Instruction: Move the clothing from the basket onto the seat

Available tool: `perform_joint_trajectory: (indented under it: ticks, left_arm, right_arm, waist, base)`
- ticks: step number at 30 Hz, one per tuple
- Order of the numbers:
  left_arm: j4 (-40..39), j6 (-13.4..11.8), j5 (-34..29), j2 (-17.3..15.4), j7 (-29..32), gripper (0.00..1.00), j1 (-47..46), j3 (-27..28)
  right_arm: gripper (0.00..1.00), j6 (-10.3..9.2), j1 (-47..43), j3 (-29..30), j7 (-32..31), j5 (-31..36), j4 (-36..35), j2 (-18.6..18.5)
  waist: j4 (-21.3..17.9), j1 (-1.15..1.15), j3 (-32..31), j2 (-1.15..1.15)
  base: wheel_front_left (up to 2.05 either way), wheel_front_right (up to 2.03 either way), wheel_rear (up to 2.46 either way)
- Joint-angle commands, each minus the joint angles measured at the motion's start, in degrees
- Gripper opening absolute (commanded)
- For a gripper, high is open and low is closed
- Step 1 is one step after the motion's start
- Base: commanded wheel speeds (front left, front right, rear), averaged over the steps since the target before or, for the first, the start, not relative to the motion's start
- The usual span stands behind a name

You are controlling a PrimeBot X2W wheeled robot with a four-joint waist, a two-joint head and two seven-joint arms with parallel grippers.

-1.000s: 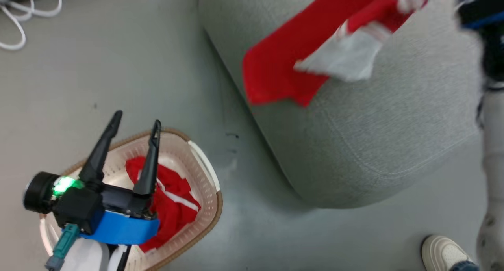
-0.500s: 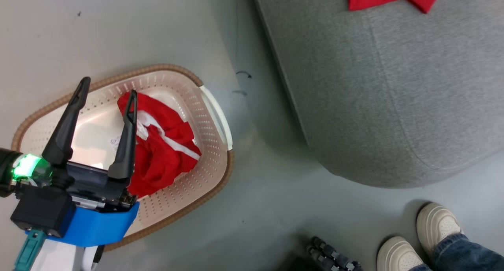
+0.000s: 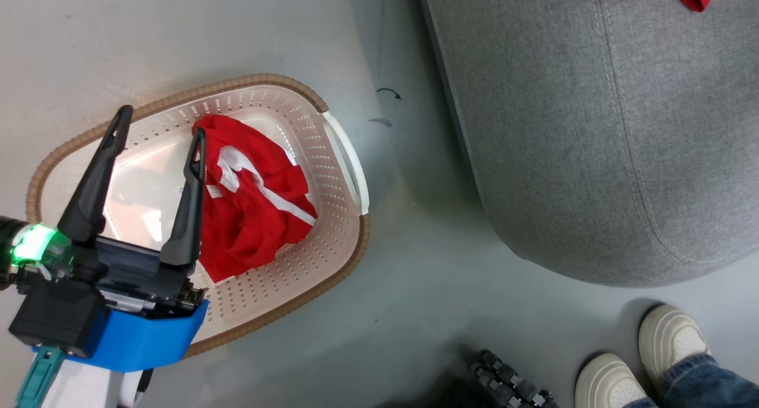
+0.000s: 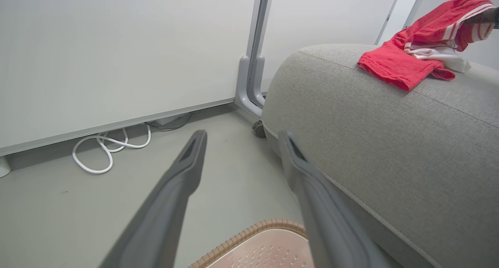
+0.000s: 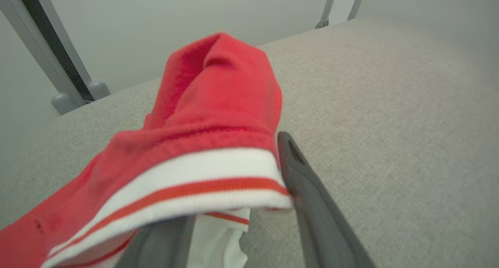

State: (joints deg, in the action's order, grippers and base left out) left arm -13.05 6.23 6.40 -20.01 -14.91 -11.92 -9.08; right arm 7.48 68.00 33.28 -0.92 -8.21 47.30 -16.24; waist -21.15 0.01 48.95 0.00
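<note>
The cream basket (image 3: 284,283) with a brown rim stands on the floor at the left, with one red clothing item (image 3: 255,206) with white stripes bunched inside. My left gripper (image 3: 162,123) hovers open over the basket with nothing between its fingers; the left wrist view shows the left gripper (image 4: 242,134) above the basket rim (image 4: 249,231). The second red garment (image 4: 405,63) lies on the grey seat (image 3: 563,159). In the right wrist view my right gripper (image 5: 239,143) is open just above the seat (image 5: 390,104), and the garment (image 5: 210,116) drapes over one finger.
A person's white shoes (image 3: 670,337) stand on the floor at the lower right, beside a dark ribbed part (image 3: 510,384). A white cable (image 4: 105,147) loops along the wall base, and a grey post (image 4: 253,73) stands by the seat's corner.
The head camera has swung, shifting the whole picture. The right gripper's jaws have parted, and the garment that hung over the seat now rests on it. My left gripper stays open.
</note>
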Motion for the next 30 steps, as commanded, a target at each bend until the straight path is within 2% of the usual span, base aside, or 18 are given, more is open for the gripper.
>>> perform_joint_trajectory:
  ticks: [1,7,15,20,30]
  left_arm:
    - [0.4,-0.1,0.2,-0.2,-0.1,1.0,-0.9,-0.1]
    - [1.9,-0.1,0.7,0.8,-0.2,1.0,-1.4,-1.1]
    - [6.5,-0.2,2.2,5.0,-0.3,1.0,-1.8,-2.2]
    - [10.0,0.0,3.3,8.4,-0.3,1.0,-0.4,-1.5]
    - [18.6,0.4,5.0,13.2,-0.3,1.0,4.5,2.7]
  right_arm:
    - [1.0,0.03,-0.9,0.1,0.0,1.1,1.5,-0.2]
    - [1.0,0.02,-1.8,-0.1,1.2,2.8,4.1,0.2]
    - [1.0,0.02,-7.3,-4.4,3.7,2.4,5.2,-0.2]
    - [1.0,0.03,-14.4,-8.8,4.7,0.5,3.1,-0.9]
    - [1.0,0.03,-30.7,-16.4,4.8,-1.3,-7.9,2.9]
  waist:
    - [0.4,-0.01,-0.7,0.0]
    - [1.4,-0.01,-3.5,0.0]
    - [4.3,-0.01,-12.9,0.0]
    - [6.4,-0.01,-19.6,0.0]
    - [8.3,-0.01,-31.9,0.0]
  base:
    - [0.0,0.0,0.0]
    - [0.0,0.0,0.0]
    - [0.0,0.0,0.0]
    - [0.0,0.0,0.0]
    - [0.0,0.0,0.0]
